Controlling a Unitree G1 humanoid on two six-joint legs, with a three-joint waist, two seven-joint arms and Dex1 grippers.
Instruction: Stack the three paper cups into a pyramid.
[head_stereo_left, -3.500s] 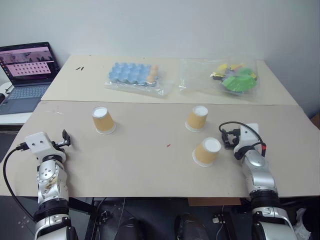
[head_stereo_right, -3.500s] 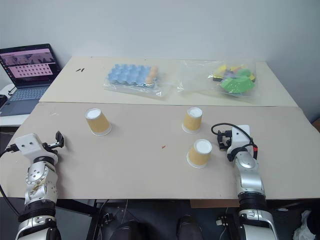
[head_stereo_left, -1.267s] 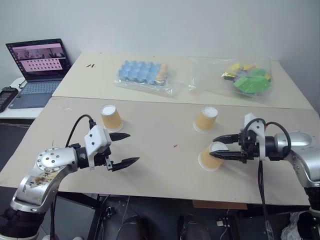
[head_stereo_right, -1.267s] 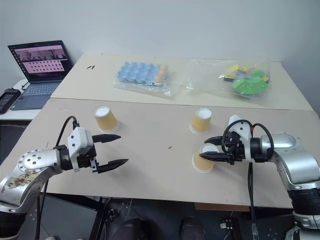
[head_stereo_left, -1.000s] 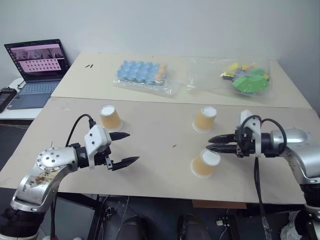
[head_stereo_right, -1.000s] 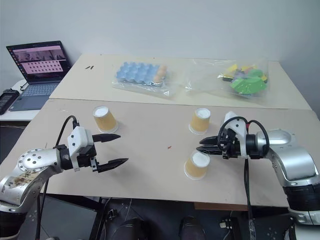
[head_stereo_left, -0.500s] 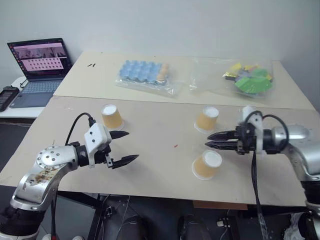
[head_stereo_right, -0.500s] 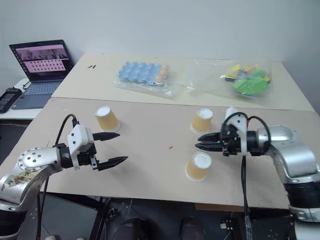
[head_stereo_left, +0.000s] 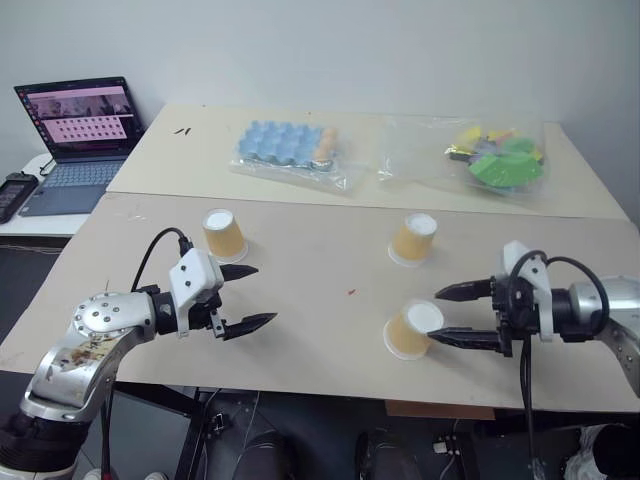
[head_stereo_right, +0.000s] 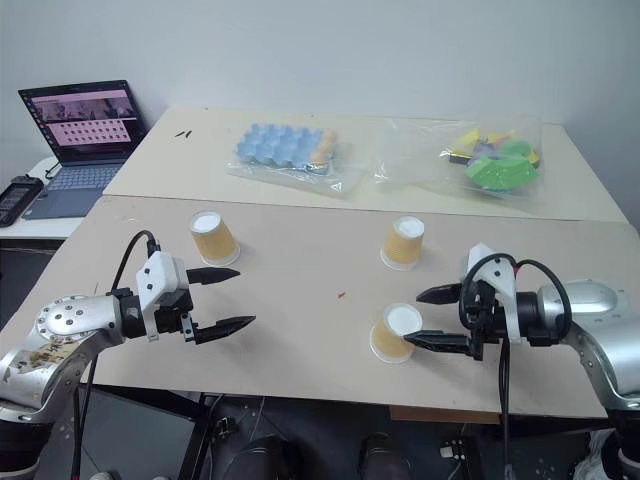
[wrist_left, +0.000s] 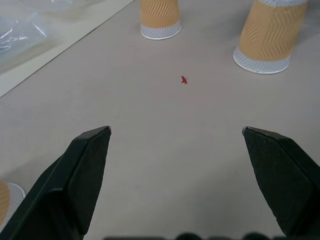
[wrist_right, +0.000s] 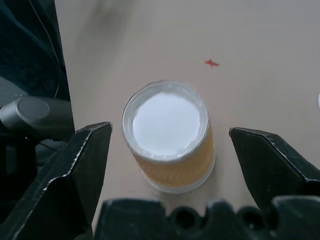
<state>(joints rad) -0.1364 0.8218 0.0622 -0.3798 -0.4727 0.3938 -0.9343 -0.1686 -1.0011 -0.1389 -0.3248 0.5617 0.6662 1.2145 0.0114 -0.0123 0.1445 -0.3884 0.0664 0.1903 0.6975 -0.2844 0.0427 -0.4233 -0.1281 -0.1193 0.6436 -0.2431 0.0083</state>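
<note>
Three tan paper cups stand upside down, white bases up, on the beige table (head_stereo_left: 320, 340). One cup (head_stereo_left: 224, 236) is at the left, one (head_stereo_left: 414, 239) at the far right, and one (head_stereo_left: 409, 330) near the front edge. My right gripper (head_stereo_left: 437, 314) is open, pointing left. Its fingertips reach either side of the near cup's top without touching it. The right wrist view shows that cup (wrist_right: 170, 142) between the spread black fingers (wrist_right: 87, 160). My left gripper (head_stereo_left: 263, 294) hangs open and empty over bare table, in front of and to the right of the left cup.
A blue egg tray (head_stereo_left: 283, 148) in clear plastic and a bag of green and yellow items (head_stereo_left: 495, 160) lie on the far table. A laptop (head_stereo_left: 75, 135) stands at the far left. A small red mark (head_stereo_left: 351, 292) sits mid-table. The front edge runs just in front of the near cup.
My right gripper was nearly shut and hovering between the two right cups. It has drawn back toward the front edge and opened around the near cup. Left arm and cups have not moved.
</note>
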